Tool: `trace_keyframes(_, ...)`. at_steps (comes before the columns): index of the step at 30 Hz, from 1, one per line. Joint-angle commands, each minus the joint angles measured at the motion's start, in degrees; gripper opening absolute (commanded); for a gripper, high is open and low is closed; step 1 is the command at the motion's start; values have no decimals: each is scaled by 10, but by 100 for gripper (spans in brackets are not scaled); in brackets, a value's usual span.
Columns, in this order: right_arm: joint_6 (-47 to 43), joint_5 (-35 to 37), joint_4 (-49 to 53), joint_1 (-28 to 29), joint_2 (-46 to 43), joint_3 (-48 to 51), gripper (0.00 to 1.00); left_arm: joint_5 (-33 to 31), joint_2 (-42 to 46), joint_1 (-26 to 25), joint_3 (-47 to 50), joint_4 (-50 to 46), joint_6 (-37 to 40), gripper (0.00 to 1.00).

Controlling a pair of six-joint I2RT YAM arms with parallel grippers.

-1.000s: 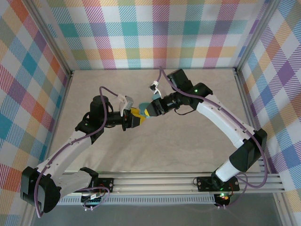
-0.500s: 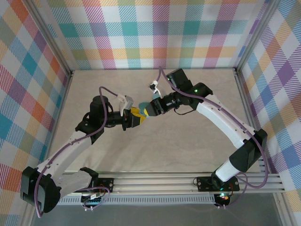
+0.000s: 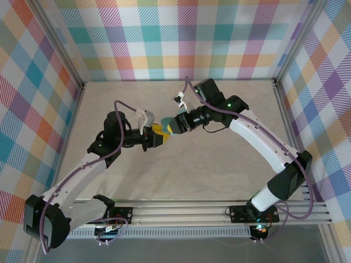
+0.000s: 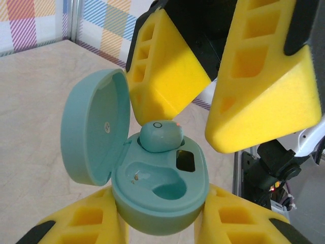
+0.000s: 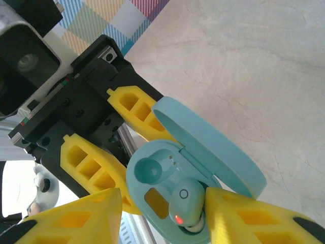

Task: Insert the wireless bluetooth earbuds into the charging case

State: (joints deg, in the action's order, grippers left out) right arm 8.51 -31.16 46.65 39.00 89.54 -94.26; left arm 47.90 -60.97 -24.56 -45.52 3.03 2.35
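Observation:
My left gripper [image 4: 160,226] is shut on the base of the teal charging case [image 4: 152,208], held above the table with its lid [image 4: 91,132] swung open. One teal earbud [image 4: 160,136] sits in the case's far slot, a red light glowing on it [image 5: 184,199]. The other slot [image 4: 165,187] is empty. My right gripper [image 5: 162,216] stands open around the earbud; one finger [image 5: 244,218] is close beside it and the other finger [image 5: 76,218] is well apart. In the top view both grippers [image 3: 158,136] [image 3: 172,127] meet tip to tip over the table's middle.
The beige table [image 3: 219,164] lies below, enclosed by plaid walls [image 3: 181,38] and an aluminium frame rail [image 3: 219,211] at the near edge. A purple cable [image 3: 189,90] loops above the right wrist.
The right gripper's jaws have spread wider around the earbud, which stays in the case. The left gripper keeps its hold on the case, barely moving.

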Motion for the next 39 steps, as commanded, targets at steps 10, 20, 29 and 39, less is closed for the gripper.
trace_keyframes(10, 2, 51, -13, -4, -7, -19, 49, 42, 27, 0, 0, 29, 7, 0)
trace_keyframes(20, 53, 73, -64, -4, -60, 15, 47, 14, 38, 0, 14, 33, 7, 0)
trace_keyframes(29, 82, 114, -95, -5, -99, 56, 46, -25, 66, 0, 24, 21, 11, 0)
trace_keyframes(39, 214, 154, -142, -90, -65, 178, 46, -63, 118, 0, 29, -23, 26, 0)
